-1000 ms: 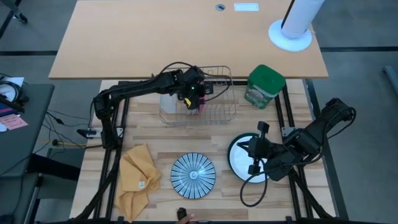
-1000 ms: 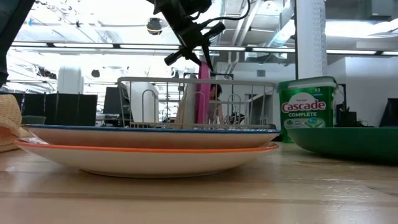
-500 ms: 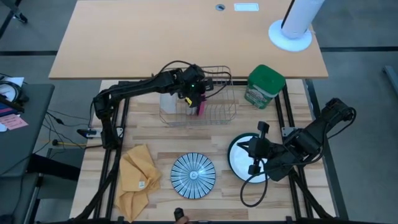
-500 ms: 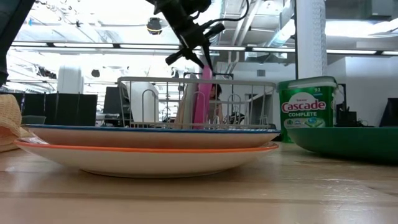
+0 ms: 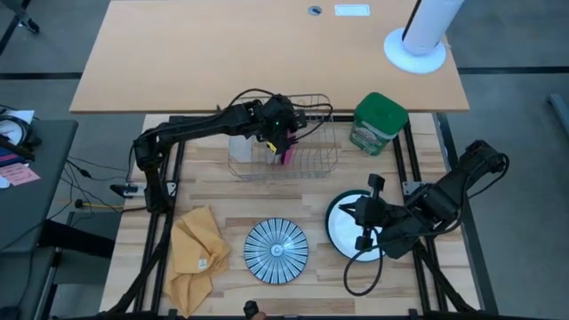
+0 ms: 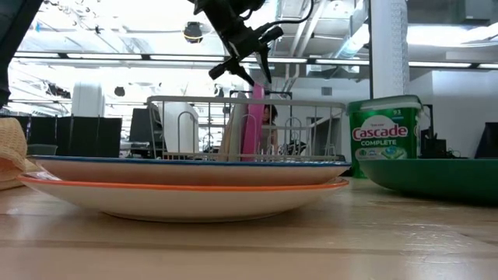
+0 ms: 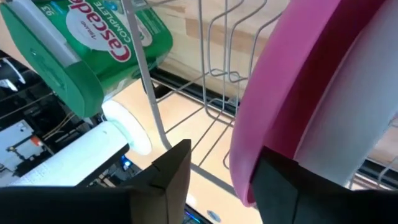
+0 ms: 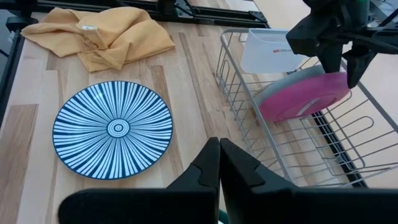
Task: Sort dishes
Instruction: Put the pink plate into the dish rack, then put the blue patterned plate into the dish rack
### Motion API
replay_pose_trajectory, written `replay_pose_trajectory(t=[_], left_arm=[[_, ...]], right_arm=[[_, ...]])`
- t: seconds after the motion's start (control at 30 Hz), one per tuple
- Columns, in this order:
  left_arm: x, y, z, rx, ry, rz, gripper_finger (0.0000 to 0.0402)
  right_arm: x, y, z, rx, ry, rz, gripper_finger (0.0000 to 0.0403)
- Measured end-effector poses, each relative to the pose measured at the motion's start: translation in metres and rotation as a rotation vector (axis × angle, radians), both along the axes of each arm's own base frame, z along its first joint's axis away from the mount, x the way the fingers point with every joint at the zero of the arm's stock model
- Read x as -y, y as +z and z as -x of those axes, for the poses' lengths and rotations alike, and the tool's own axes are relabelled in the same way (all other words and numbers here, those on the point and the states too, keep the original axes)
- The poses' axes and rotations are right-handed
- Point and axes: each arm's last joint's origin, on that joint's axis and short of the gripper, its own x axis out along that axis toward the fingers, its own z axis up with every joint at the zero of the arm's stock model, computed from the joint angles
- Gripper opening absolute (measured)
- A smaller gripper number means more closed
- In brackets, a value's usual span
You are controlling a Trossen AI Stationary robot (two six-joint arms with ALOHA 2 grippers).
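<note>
On the wooden tabletop, a wire rack holds the pink plate upright; the left gripper hovers above it, fingers apart. Right gripper, fingers together, rests over the green-rimmed plate. Offices lie behind.

pink plate: cut off by edge | grey plate: mostly hidden

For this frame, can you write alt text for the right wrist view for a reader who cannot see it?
The left gripper hangs over a wire dish rack, fingers apart above a pink plate standing on edge against a grey plate. A blue-and-white striped plate lies flat on the wooden table near a yellow cloth.
</note>
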Motion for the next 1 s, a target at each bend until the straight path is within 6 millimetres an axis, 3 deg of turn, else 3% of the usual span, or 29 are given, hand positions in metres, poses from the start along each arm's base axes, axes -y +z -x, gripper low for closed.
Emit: replay_pose_trajectory(t=[0.23, 0.57, 0.73, 0.87, 1.0], left_arm=[[0.004, 0.011, 0.008, -0.073, -0.009, 0.047, 0.0178], [0.012, 0.026, 0.024, -0.161, 0.063, 0.155, 0.0180], [0.028, 0.034, 0.031, -0.179, 0.137, 0.226, 0.0180], [0.049, 0.045, 0.039, -0.082, 0.308, 0.383, 0.0180], [0.069, 0.057, 0.045, 0.201, 0.718, 0.694, 0.0180]], right_arm=[[0.000, 0.000, 0.000, -0.002, 0.003, -0.002, 0.0013], [0.000, 0.000, 0.000, -0.003, 0.006, 0.000, 0.0013], [0.000, 0.000, 0.000, -0.005, 0.007, -0.002, 0.0013], [-0.001, 0.000, 0.000, -0.007, 0.010, -0.006, 0.0013], [-0.001, 0.000, 0.000, -0.007, 0.010, -0.006, 0.0013]])
